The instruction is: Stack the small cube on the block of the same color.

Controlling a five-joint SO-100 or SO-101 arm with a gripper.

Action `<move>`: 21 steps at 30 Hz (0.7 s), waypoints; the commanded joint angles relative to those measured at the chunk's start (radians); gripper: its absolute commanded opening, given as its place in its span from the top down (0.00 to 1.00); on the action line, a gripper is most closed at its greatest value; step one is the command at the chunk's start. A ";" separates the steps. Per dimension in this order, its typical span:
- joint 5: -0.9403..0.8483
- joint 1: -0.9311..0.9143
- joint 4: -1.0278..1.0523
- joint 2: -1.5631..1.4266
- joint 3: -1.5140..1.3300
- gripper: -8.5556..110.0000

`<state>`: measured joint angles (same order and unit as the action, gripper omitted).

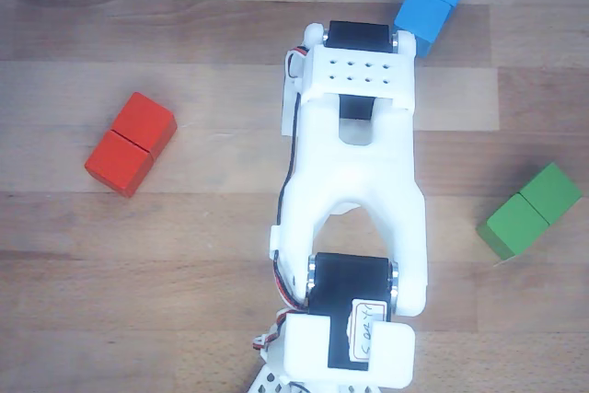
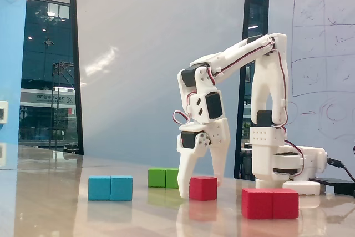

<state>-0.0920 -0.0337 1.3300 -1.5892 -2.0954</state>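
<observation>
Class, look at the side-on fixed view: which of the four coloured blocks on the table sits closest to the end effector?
The small red cube: it is a single cube, and the open end effector straddles it. The blue, green and red double blocks lie farther off.

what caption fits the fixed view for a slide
Open pincer lowered around the small red cube, with the double red block waiting nearby.
</observation>
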 commanded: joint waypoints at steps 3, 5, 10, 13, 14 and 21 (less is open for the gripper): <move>0.000 -0.006 -0.014 -0.011 0.006 0.69; 0.000 -0.006 -0.015 -0.011 0.006 0.73; 0.000 -0.006 -0.015 -0.011 0.008 0.82; 0.000 -0.006 -0.015 -0.011 0.008 0.85; 0.000 -0.006 -0.015 -0.011 0.008 0.86; 0.003 -0.006 -0.015 -0.017 0.009 0.89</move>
<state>-0.0920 -0.0337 1.3100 -1.5892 -2.0954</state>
